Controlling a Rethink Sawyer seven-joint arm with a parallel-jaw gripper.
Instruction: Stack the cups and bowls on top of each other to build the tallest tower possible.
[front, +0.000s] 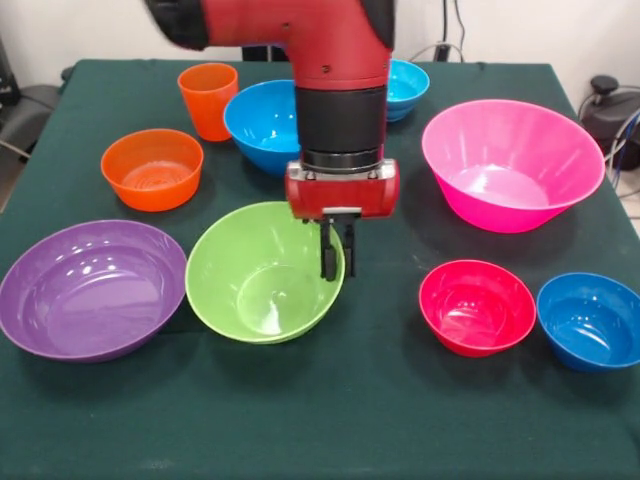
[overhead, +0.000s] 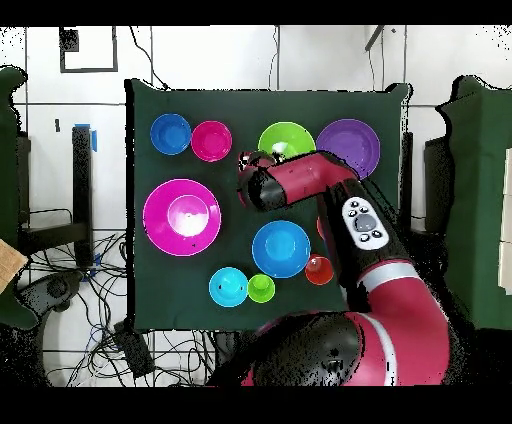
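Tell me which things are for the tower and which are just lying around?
For the tower:
orange cup, light green cup, pink bowl, purple bowl, lime green bowl, large blue bowl, orange bowl, red bowl, small blue bowl, small light blue bowl.

Not for the tower:
dark green tablecloth, floor cables.
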